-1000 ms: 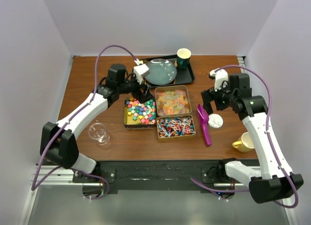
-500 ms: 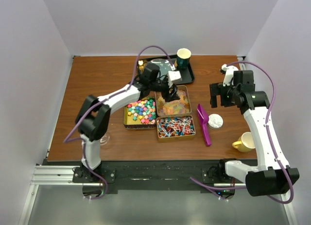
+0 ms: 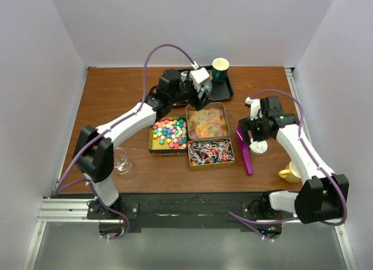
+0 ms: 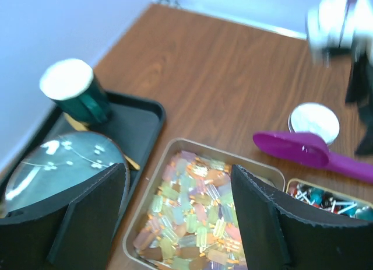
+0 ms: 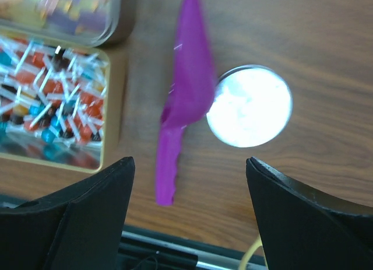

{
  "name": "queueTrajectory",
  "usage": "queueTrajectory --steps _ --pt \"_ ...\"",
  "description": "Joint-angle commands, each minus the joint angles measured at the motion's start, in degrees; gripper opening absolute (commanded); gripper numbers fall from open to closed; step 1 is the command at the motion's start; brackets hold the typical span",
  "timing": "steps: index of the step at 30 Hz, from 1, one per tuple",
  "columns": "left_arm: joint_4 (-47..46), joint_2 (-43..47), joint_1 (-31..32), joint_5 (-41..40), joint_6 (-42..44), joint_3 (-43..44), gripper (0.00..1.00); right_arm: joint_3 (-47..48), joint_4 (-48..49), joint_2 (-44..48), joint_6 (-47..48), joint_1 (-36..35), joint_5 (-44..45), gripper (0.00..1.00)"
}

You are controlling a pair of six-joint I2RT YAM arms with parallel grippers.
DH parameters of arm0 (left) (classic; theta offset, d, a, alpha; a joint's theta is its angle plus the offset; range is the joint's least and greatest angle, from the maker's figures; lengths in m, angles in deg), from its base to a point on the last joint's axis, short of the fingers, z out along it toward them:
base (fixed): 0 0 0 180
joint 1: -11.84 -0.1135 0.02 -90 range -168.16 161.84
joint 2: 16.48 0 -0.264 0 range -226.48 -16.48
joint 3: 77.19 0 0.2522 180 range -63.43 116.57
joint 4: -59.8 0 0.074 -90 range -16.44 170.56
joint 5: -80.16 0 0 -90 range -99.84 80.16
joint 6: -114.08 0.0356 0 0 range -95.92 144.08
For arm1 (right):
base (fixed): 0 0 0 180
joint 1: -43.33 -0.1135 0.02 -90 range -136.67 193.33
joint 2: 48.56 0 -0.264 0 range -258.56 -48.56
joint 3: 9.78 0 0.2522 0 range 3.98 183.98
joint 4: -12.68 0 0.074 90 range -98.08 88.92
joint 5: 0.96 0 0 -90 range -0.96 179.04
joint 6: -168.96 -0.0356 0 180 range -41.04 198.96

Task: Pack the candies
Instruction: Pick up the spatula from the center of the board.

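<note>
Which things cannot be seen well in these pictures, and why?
- Top view: plate mostly hidden under the left gripper.
- Top view: yellow mug partly behind the right arm.
- Left wrist view: wrapped candies cut by the edge and a finger.
- Right wrist view: gummies blurred, cut by the top edge.

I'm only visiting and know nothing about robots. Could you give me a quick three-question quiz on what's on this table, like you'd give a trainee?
1. True or false: the purple scoop lies inside one of the tins.
2. What stands on the black tray beside the plate? A) a green cup B) a bottle C) a kettle
3. How many tins hold candies?

Key:
1. False. It lies on the table, right of the tins.
2. A, the green cup.
3. Three.
</note>
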Motion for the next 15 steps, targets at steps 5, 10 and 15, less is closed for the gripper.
queueTrajectory --steps 5,10,15 --pt "-2.7 8.0 -5.2 -4.1 -5.5 -3.4 0.78 -3.9 1.1 2.6 -5.2 -9.1 4.3 0.74" --pt "-2.7 11.4 -7.7 -4.2 -5.5 -5.0 0.78 -3.3 0.9 -1.0 -5.5 -9.2 6.3 0.68" --pt "-2.7 13.4 -10.9 -4.9 -5.3 -5.5 0.78 0.8 -3.6 -5.8 -6.5 -9.5 7.2 0.65"
